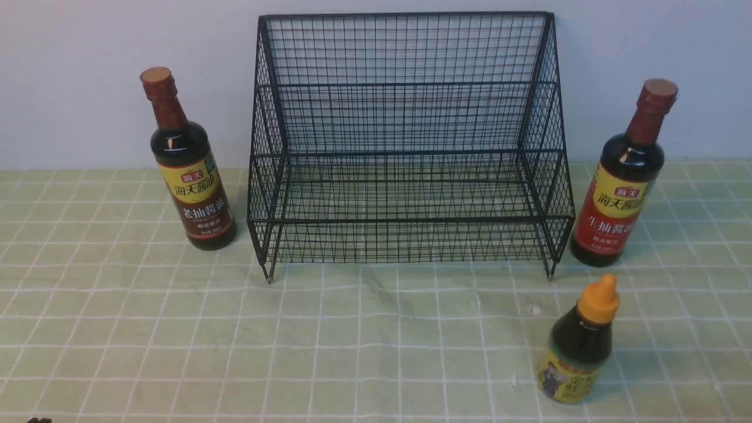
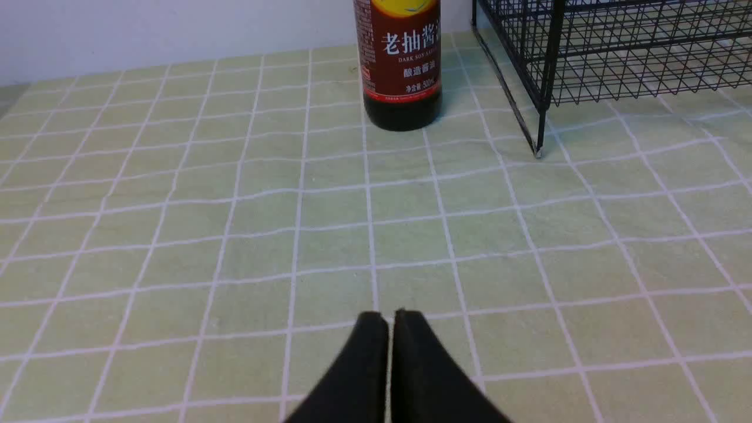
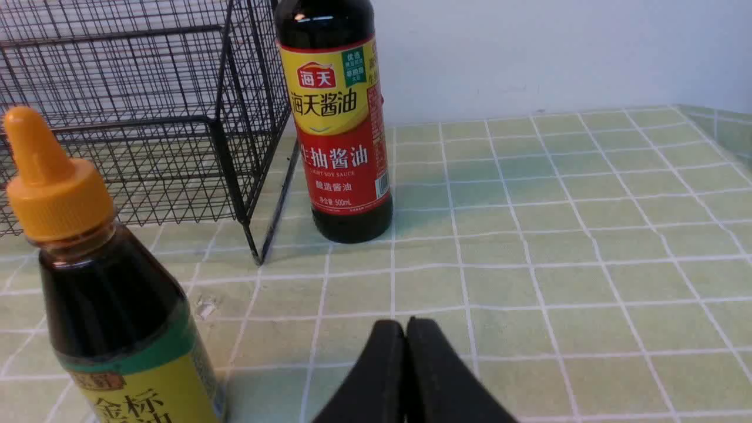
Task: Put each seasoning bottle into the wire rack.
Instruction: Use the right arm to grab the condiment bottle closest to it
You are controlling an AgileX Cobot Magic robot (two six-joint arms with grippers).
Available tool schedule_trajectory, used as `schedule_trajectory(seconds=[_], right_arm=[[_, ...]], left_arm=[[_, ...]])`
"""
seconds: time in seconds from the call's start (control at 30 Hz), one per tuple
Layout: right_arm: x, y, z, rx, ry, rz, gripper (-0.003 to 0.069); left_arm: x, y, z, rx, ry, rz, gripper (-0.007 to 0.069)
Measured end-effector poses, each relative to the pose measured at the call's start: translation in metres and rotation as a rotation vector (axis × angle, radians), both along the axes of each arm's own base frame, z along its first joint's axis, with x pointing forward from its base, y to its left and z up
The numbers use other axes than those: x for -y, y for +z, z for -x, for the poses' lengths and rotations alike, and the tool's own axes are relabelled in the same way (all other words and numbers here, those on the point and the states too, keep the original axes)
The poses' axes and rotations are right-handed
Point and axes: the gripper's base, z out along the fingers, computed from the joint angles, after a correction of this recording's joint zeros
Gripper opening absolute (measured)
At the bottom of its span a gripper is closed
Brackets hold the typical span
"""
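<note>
The black wire rack [image 1: 405,147] stands against the back wall, both tiers bare. A tall seasoning bottle with a brown lower band [image 1: 189,170] stands left of it, also in the left wrist view [image 2: 401,64]. A tall bottle with a red band [image 1: 625,182] stands right of the rack, seen too in the right wrist view [image 3: 341,123]. The short bottle with an orange nozzle cap [image 1: 578,346] stands in front of that one, close in the right wrist view [image 3: 100,294]. My left gripper [image 2: 390,317] is shut, empty, well short of the brown-band bottle. My right gripper [image 3: 405,324] is shut, empty, beside the short bottle.
A green checked cloth [image 1: 352,329] covers the table. A plain pale wall [image 1: 88,70] runs close behind the rack and the tall bottles. The rack's front legs [image 1: 269,276] rest on the cloth. The table's right edge shows in the right wrist view [image 3: 717,123].
</note>
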Motion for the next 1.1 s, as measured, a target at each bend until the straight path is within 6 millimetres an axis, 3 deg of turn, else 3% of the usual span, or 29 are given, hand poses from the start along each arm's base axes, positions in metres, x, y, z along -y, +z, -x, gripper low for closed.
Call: schedule_trajectory(seconds=[0.6, 0.73, 0.77, 0.93, 1.1], right_arm=[[0.000, 0.000, 0.000, 0.001, 0.001, -0.005, -0.0015], [-0.002, 0.004, -0.001, 0.054, 0.004, -0.131, -0.0015], [-0.004, 0.010, -0.002, 0.124, 0.004, -0.279, -0.0015], [-0.002, 0.027, -0.002, 0.304, -0.008, -0.558, -0.0015], [0.001, 0.034, -0.001, 0.381, -0.014, -0.585, -0.0015]], left_arm=[[0.000, 0.000, 0.000, 0.000, 0.000, 0.000, -0.0007], [0.000, 0.000, 0.000, 0.000, 0.000, 0.000, -0.0007], [0.000, 0.000, 0.000, 0.000, 0.000, 0.000, -0.0007], [0.000, 0.000, 0.000, 0.000, 0.000, 0.001, -0.0007], [0.000, 0.000, 0.000, 0.000, 0.000, 0.001, -0.0007]])
